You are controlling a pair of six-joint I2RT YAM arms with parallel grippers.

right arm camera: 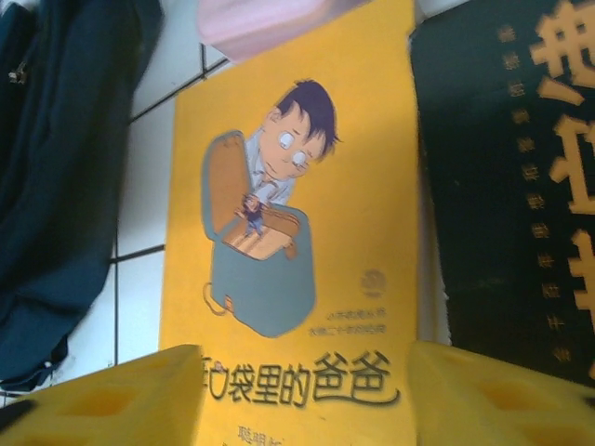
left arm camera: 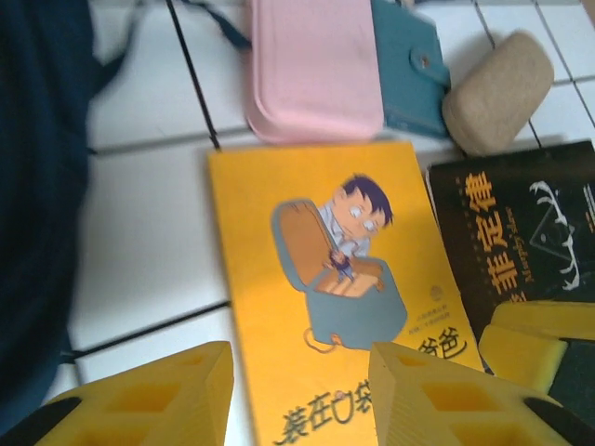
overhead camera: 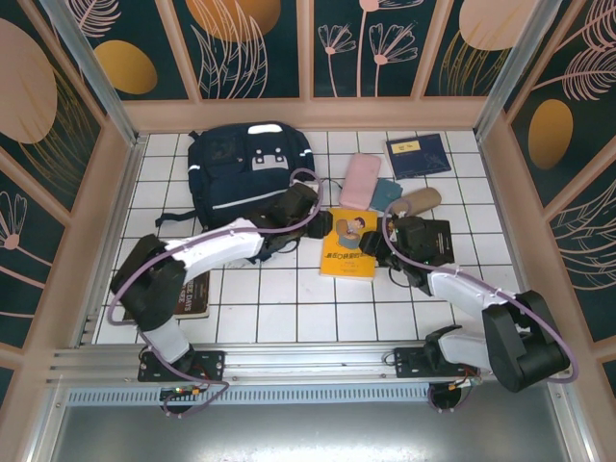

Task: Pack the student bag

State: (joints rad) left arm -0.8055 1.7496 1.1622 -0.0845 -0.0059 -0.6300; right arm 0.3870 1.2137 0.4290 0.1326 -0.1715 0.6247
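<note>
The student bag [overhead camera: 248, 168], a big navy backpack with a white stripe, lies at the back left of the tiled floor; its dark fabric [left arm camera: 37, 204] [right arm camera: 56, 186] shows at the left of both wrist views. Just right of it lies a yellow picture book [overhead camera: 348, 245]. My left gripper [overhead camera: 313, 219] hovers over the book's left edge [left arm camera: 279, 279], its yellow fingers [left arm camera: 158, 400] apart with nothing between them. My right gripper [overhead camera: 380, 252] comes from the right and stands low over the same book [right arm camera: 297, 186], jaws apart at either side of its title end.
A black book [left arm camera: 521, 223] lies against the yellow one's right side. Behind them sit a pink case [overhead camera: 359, 179], a teal wallet [overhead camera: 387, 193] and a beige case [overhead camera: 416, 202]. A navy book [overhead camera: 418, 155] lies back right, a dark book [overhead camera: 192, 296] front left.
</note>
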